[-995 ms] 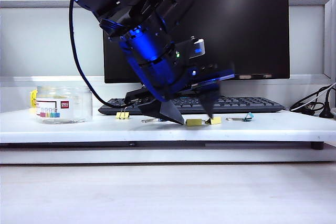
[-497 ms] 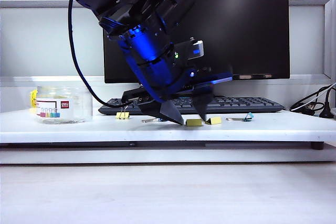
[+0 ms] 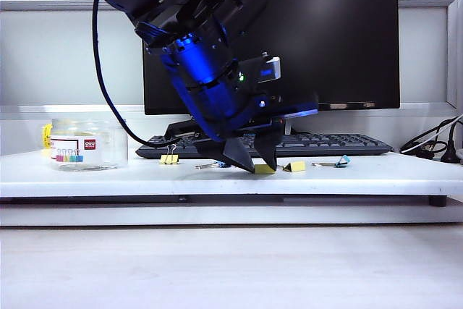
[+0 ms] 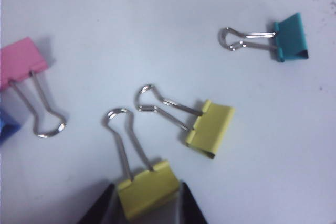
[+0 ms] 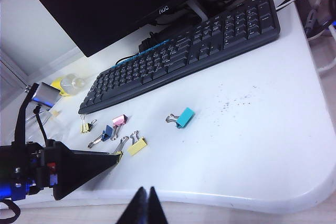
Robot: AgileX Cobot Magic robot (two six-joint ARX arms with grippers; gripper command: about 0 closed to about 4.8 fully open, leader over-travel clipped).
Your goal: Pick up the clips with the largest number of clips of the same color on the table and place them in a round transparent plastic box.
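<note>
At the left of the exterior view the round transparent plastic box (image 3: pixel 88 144) stands on the white table (image 3: pixel 217 179). One yellow clip (image 3: pixel 169 158) lies before the keyboard (image 3: pixel 318 144). At centre the left gripper (image 3: pixel 255 163) clenches a second yellow clip (image 3: pixel 265 169); a third (image 3: pixel 295 167) lies just right, then a teal clip (image 3: pixel 341 161). The right gripper (image 5: pixel 145 207), jaws clenched and empty, hangs over the table's near edge.

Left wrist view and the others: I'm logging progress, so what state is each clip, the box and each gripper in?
left gripper: shut on yellow clip
third yellow clip: lying loose
first yellow clip: untouched by the keyboard
round transparent plastic box: upright
right gripper: shut, raised, empty
</note>
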